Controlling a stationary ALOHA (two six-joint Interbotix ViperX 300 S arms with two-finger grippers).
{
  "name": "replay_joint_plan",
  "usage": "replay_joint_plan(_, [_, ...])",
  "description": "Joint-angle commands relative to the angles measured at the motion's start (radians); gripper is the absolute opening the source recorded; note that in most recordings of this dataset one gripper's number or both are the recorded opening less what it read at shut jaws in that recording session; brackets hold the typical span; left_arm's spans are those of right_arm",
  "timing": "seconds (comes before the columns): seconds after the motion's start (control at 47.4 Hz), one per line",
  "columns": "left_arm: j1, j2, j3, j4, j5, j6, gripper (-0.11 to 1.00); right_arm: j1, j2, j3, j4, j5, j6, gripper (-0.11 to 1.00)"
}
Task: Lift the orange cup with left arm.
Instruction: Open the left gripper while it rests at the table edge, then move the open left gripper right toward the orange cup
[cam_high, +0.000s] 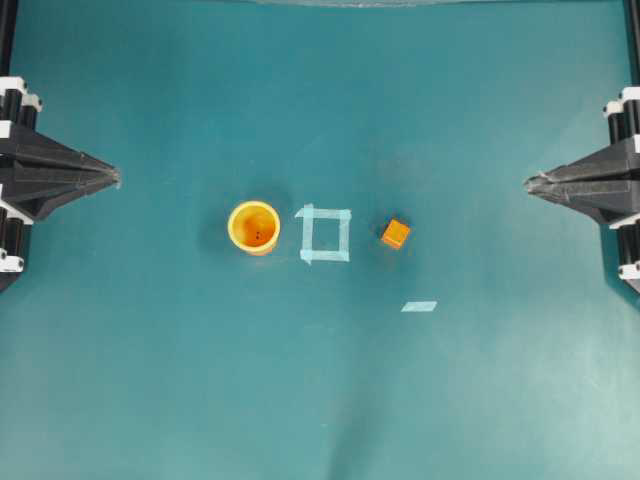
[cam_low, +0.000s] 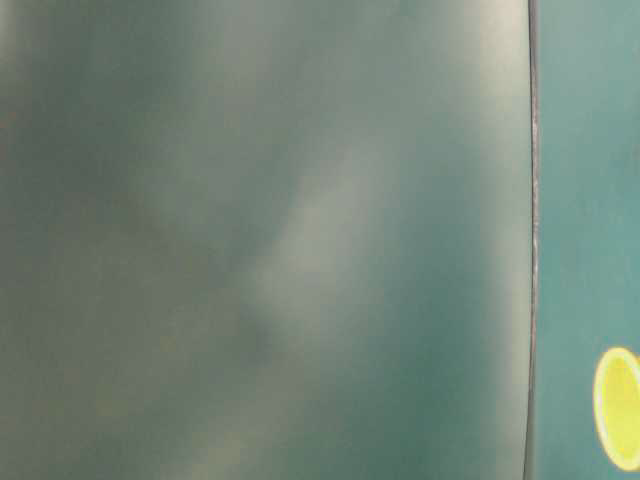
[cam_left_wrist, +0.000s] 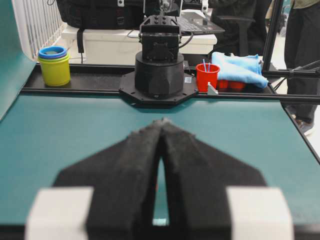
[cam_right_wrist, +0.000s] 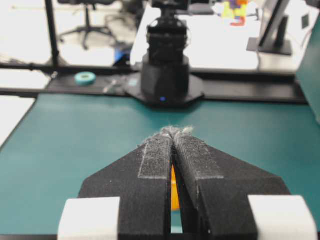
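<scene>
Orange cup (cam_high: 254, 227) sits upright on the teal table (cam_high: 320, 400), a bit left of centre in overhead view, mouth up, dark dot visible inside at the bottom. Also shows as a yellow rim sliver at the right edge of the table-level view (cam_low: 620, 408); rest of that view is blur. Just right of the cup, not touching: pale tape square (cam_high: 325, 234). Past that, orange cube (cam_high: 395, 233), then a loose tape strip (cam_high: 419, 306) lower right. Left gripper (cam_high: 115, 178) is at the far left edge, well apart from cup, tip pointing across the table toward centre; cup lies to its right and slightly lower in overhead frame. Nothing between them but bare mat. Left wrist cam: fingers (cam_left_wrist: 130, 170) pressed together at the tips, holding nothing. Right gripper (cam_high: 528, 183) mirrors it at the far right edge, fingers likewise closed tip-to-tip, empty; a sliver of orange peeks through the gap in its wrist view.
</scene>
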Motion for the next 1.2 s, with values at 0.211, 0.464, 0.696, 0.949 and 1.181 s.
replay_joint_plan(0.211, [-0.002,0.005,-0.015,0.017,0.17,-0.015,0.02,0.002,0.02,-0.051,-0.006,0.002,-0.002,0.0])
replay_joint_plan(0.464, [0.0,0.017,-0.014,0.015,0.219,-0.038,0.02,0.002,0.02,-0.051,-0.008,0.003,-0.002,0.0])
replay_joint_plan(0.696, [-0.002,0.04,-0.011,0.015,0.229,-0.043,0.04,0.0,0.02,-0.052,-0.008,0.003,-0.002,0.0])
replay_joint_plan(0.949, [-0.002,0.115,-0.009,0.015,0.219,-0.043,0.41,0.002,0.02,-0.052,-0.008,0.005,-0.002,0.0])
replay_joint_plan(1.181, [-0.002,0.235,-0.018,0.015,0.173,-0.043,0.76,0.002,0.02,-0.052,-0.008,0.005,-0.002,0.0])
